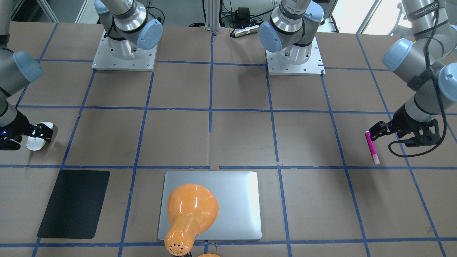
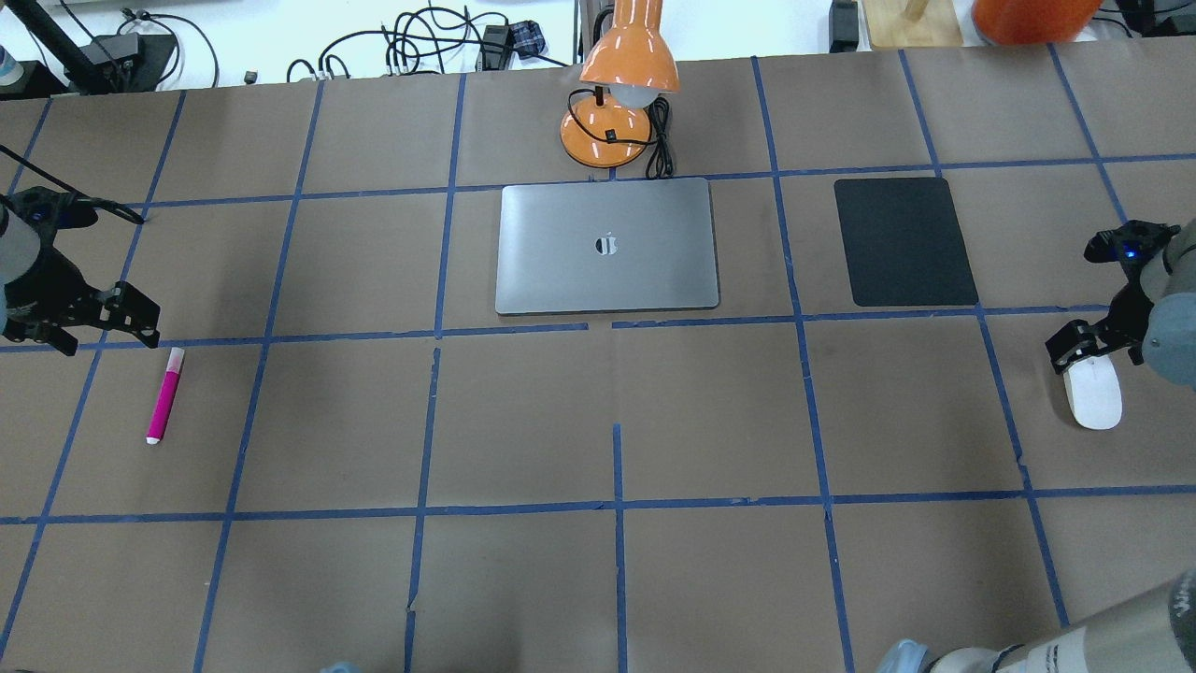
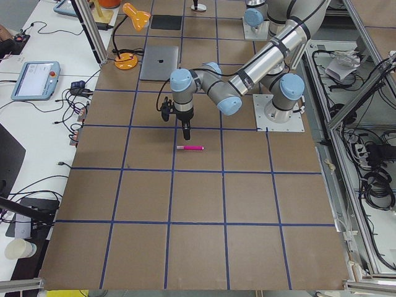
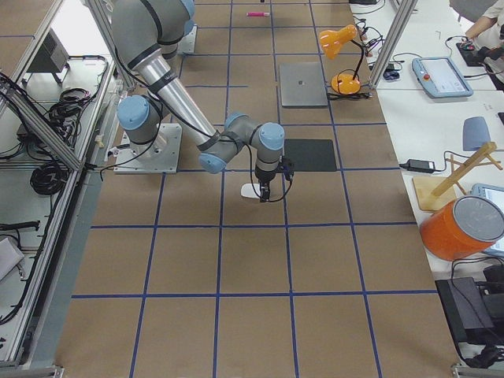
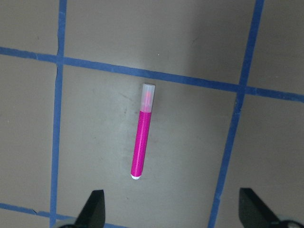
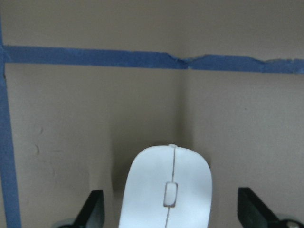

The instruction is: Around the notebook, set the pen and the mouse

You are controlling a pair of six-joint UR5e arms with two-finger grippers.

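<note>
- pen (image 2: 165, 394) lay flat on the brown paper table (image 2: 523, 579), out at the left end, pale cap end pointing away from the robot, well apart from everything else.
- left gripper (image 5: 173, 213) hung over it, fingers spread wide and holding nothing; in the wrist view the pen lay ahead of the fingertips, touching neither.
- notebook (image 2: 607, 245) sat closed and square in the middle of the far side, logo up.
- orange desk lamp (image 2: 626, 84) stood just behind it, shade leaning over its far edge.
- black mat (image 2: 904, 241) lay flat to the right of the notebook, a clear gap between them.
- mouse (image 2: 1093, 397) rested near the right edge, on the robot's side of the mat, far from the notebook.
- right gripper (image 6: 171, 211) was low over the mouse, fingers released, one either side with a gap showing at both.
</note>
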